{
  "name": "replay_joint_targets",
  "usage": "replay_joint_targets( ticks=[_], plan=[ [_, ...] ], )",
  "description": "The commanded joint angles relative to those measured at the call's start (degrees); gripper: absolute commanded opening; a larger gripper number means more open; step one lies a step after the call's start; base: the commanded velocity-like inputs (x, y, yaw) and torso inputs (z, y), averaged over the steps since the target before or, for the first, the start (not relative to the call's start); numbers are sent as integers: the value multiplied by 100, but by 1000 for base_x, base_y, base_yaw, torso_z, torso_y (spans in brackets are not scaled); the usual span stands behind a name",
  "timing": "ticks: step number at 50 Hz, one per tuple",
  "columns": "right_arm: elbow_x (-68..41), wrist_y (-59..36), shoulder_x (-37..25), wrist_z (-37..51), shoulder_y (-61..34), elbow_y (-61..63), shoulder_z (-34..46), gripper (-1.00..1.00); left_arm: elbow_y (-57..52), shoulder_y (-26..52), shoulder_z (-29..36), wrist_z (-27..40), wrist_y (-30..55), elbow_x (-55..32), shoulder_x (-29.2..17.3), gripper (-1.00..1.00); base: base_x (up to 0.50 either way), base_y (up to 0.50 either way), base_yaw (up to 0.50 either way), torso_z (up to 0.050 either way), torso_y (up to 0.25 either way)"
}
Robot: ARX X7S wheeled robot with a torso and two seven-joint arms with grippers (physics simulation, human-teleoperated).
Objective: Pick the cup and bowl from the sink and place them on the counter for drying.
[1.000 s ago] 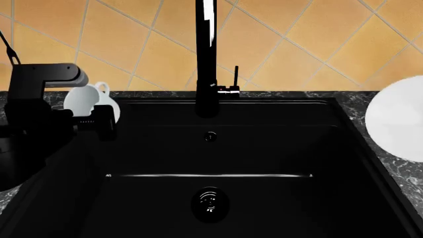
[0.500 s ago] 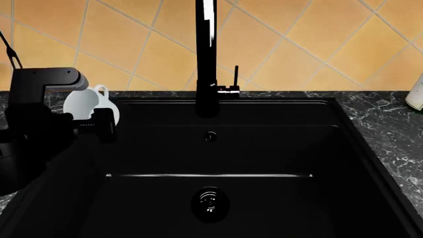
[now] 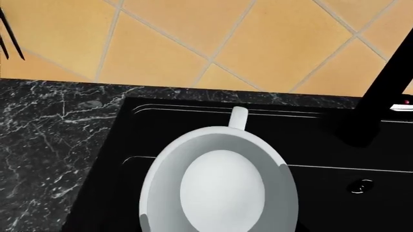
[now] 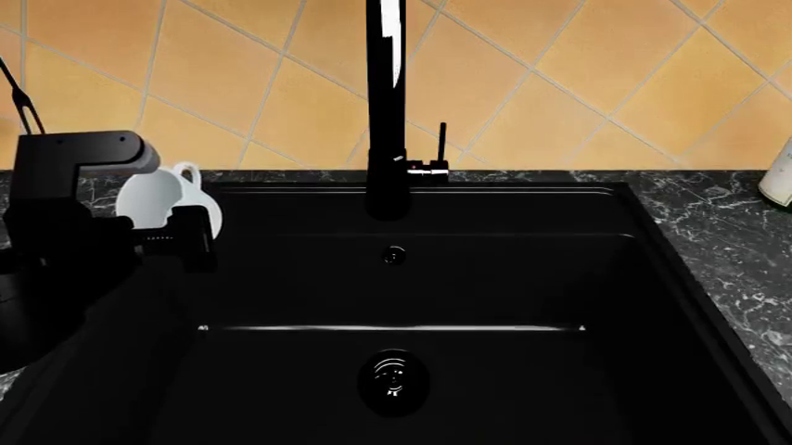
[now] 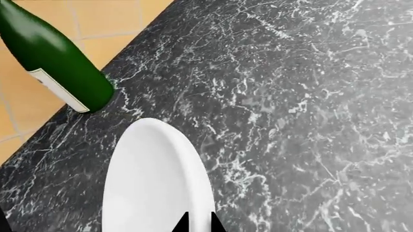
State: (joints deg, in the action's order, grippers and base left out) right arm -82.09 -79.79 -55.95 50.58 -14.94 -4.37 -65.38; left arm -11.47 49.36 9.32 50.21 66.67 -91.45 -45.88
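Observation:
The white cup (image 4: 159, 197) hangs above the left rim of the black sink (image 4: 520, 287), and my left gripper (image 4: 146, 215) is shut on it. In the left wrist view the cup (image 3: 219, 188) shows mouth-on, its handle (image 3: 238, 118) pointing toward the tiled wall, over the edge between the sink and the counter (image 3: 51, 130). My right gripper (image 5: 199, 223) is out of the head view. It is shut on the rim of the white bowl (image 5: 152, 174), which it holds tilted over the marble counter (image 5: 310, 96).
A tall black faucet (image 4: 386, 102) rises at the back of the sink, and a round drain (image 4: 393, 378) lies in its floor. A green bottle (image 5: 55, 58) stands on the counter by the wall, near the bowl; its base shows at the head view's right edge (image 4: 780, 176).
The bowl has gone rightward out of the head view. My left gripper has shifted the cup slightly left toward the counter.

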Motion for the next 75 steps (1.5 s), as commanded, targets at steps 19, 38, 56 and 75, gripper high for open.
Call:
replay_joint_targets(
  ticks=[19,38,56,75],
  plan=[
    [1100,653,671,-1251,1244,-25,-260,-100,-86,-70,-88,326,-80,-432,-110,-100,0,0,0,0,0],
    [1183,1273,316,-1489,927,452,-262,100,-89,-62,-51,331,-108,-435,-146,-100,0,0,0,0,0],
    [888,1928,-647,-2476,-397,962,2550,100,-21,-30,9,324,-146,-409,-126,-100,0,0,0,0,1],
    [669,1820,-662,-3336,-3521,1717,6200,100,-35,-185,49,122,-230,-250,-145,-100,0,0,0,0,1]
  ],
)
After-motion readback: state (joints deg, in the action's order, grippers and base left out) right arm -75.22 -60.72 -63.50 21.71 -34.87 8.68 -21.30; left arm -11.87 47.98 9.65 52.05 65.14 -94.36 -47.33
